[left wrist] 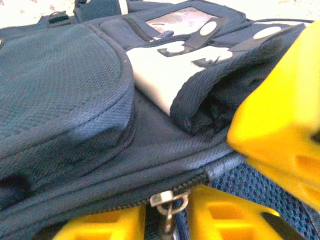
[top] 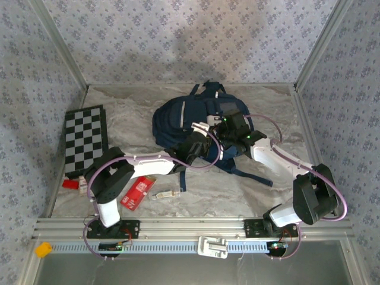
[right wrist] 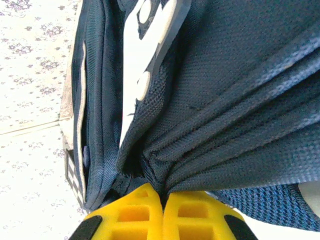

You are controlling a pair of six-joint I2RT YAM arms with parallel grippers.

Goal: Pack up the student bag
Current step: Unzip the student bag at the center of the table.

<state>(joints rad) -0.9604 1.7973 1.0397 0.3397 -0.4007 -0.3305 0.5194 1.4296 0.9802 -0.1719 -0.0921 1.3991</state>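
The student bag [top: 184, 119], navy blue with a white patch [left wrist: 160, 70] and a pale stripe, lies in the middle of the table. My left gripper [left wrist: 167, 222] is at its near edge, one yellow finger on each side of a metal zipper pull [left wrist: 170, 202] that hangs in the narrow gap. The pads do not pinch the pull yet. My right gripper [right wrist: 163, 205] is shut on a bunched fold of the bag's fabric [right wrist: 210, 140] and holds it up. One of its yellow fingers [left wrist: 280, 135] also looms at the right of the left wrist view.
A folded checkerboard [top: 86, 139] lies at the left edge of the table. A red packet [top: 136, 193], a small red item [top: 71, 184] and a clear wrapped item [top: 166, 193] lie near the front, beside the left arm. Bag straps [top: 249, 172] trail toward the right arm.
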